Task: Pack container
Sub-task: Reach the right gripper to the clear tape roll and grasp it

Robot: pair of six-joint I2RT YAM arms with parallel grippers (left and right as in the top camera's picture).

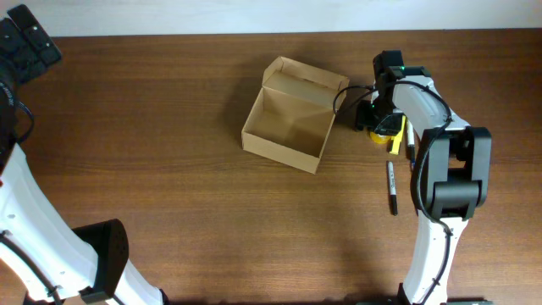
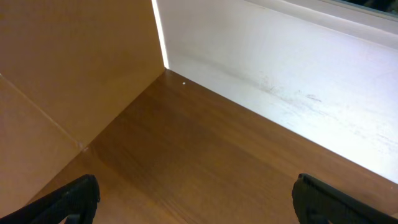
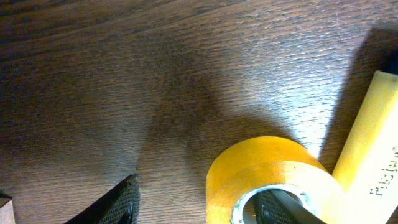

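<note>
Right of the container point(image 1: 279, 154): right gripper point(image 3: 200, 202) half spread, one finger point(image 3: 277, 210) inside tape roll point(image 3: 267, 165), no grip. Far left: left gripper point(image 2: 196, 199) spread wide, empty.

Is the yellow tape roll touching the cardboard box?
Apart. The overhead view shows a strip of bare table between the cardboard box and the yellow tape roll.

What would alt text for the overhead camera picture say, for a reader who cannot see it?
An open, empty tan cardboard box sits on a wooden table, its flap lid up. Just to its right, the right claw is lowered over a yellow tape roll, and a black marker lies nearby.
</note>
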